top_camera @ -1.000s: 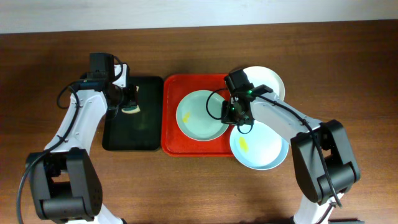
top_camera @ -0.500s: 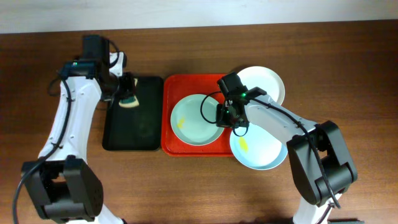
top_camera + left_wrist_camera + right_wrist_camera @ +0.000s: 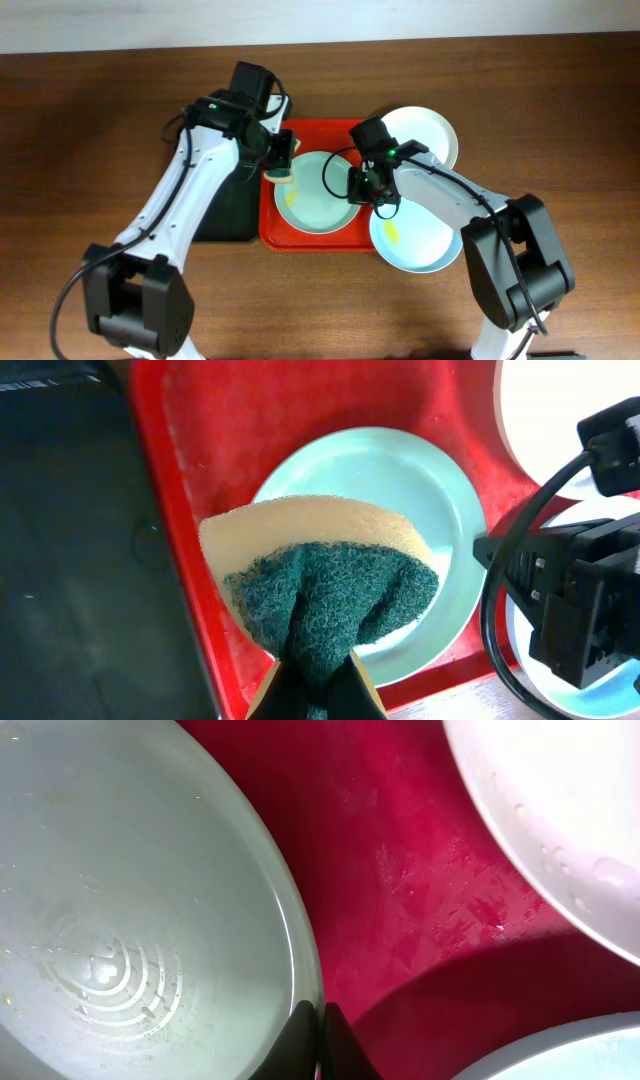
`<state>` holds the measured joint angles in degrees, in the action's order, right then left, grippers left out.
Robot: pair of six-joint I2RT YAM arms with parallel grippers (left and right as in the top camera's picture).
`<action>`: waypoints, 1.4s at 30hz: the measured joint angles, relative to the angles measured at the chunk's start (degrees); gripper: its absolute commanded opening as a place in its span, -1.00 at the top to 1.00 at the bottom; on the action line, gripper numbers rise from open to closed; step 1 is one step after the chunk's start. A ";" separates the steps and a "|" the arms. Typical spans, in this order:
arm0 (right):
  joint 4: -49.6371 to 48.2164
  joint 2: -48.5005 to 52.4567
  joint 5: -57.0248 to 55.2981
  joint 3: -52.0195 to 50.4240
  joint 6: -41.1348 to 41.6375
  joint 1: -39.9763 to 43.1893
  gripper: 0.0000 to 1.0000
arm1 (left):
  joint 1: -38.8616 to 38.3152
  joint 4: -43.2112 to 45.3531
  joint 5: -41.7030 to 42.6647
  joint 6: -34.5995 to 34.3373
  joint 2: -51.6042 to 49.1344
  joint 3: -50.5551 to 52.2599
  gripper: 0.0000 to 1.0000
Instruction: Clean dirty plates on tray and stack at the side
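Note:
A pale blue plate (image 3: 315, 195) with a small yellow smear lies on the red tray (image 3: 272, 218). My right gripper (image 3: 366, 186) is shut on its right rim; the right wrist view shows the fingers (image 3: 320, 1020) pinching the plate (image 3: 120, 920) edge. My left gripper (image 3: 283, 158) is shut on a yellow and green sponge (image 3: 278, 173), held over the plate's left edge. In the left wrist view the sponge (image 3: 320, 580) hangs above the plate (image 3: 430, 490). A second pale blue plate (image 3: 420, 240) with a yellow smear overlaps the tray's right front corner. A white plate (image 3: 430, 130) sits at the back right.
A narrow black tray (image 3: 225, 215) lies just left of the red tray, partly under my left arm. The red tray (image 3: 200, 450) floor looks wet. Bare wooden table (image 3: 80, 120) surrounds both trays.
My left arm swung right from the black tray, carrying the sponge to the blue plate's left edge. The right gripper drew that plate slightly left a second ago and has since held still.

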<state>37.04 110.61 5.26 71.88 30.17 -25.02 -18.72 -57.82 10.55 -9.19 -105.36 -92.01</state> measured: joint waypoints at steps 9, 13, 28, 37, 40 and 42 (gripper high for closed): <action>0.02 0.00 0.00 0.00 0.04 0.00 0.92 | -0.13 0.00 0.39 -0.98 -6.69 0.00 1.00; 0.00 0.00 0.00 0.00 0.00 0.00 0.92 | -0.13 0.44 1.20 -1.03 -9.46 0.00 1.00; 0.00 0.00 0.00 0.00 0.00 0.00 0.92 | -2.03 3.19 -0.37 -3.48 -12.33 0.00 1.00; 0.00 0.00 0.00 0.00 0.04 0.00 0.92 | -2.78 4.94 -1.16 -4.46 -12.92 0.02 1.00; 0.00 0.00 0.00 0.00 0.04 0.00 0.92 | -2.89 5.20 -1.36 -5.27 -14.91 0.02 1.00; 0.02 0.00 0.00 0.00 -0.02 0.00 0.92 | -2.89 5.22 -1.51 -5.51 -16.98 0.02 1.00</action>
<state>37.06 110.61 5.26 71.88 30.15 -25.02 -21.61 -52.60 9.04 -14.70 -122.34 -91.98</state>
